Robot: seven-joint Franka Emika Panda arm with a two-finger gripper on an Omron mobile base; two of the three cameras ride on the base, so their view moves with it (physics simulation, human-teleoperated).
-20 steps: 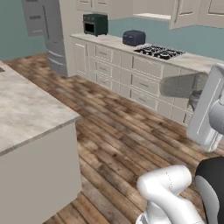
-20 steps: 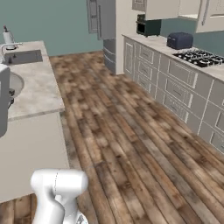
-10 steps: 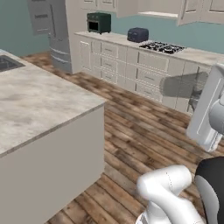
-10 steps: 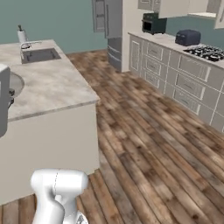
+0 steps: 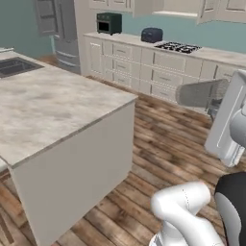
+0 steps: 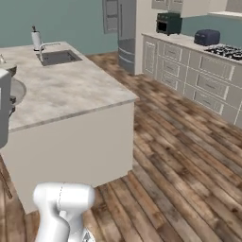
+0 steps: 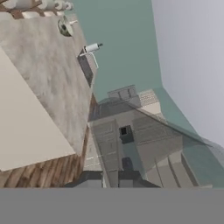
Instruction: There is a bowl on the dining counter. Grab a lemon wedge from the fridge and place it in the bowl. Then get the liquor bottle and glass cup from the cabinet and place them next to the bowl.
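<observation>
Item: glass cup [image 5: 197, 93], grey and translucent, lying on its side in the air beside the robot's hand, above the plank floor [image 5: 168, 144] and well apart from the dining counter [image 5: 57, 105]. In the hand view we see its hazy grey wall spread before the camera. Pincer [image 7: 109, 178]: narrow, closed onto the glass cup.

Counter: beige marbled top with cream sides, and a sink [image 6: 57, 57] and slim tap [image 6: 45, 46] at its far end.

Fridge [image 5: 57, 24]: grey, standing at the far wall.

Back run of cream drawer units [image 5: 153, 67], carrying a dark green oven [image 5: 109, 22], a blue toaster [image 5: 151, 34] and a hob [image 5: 178, 46].
</observation>
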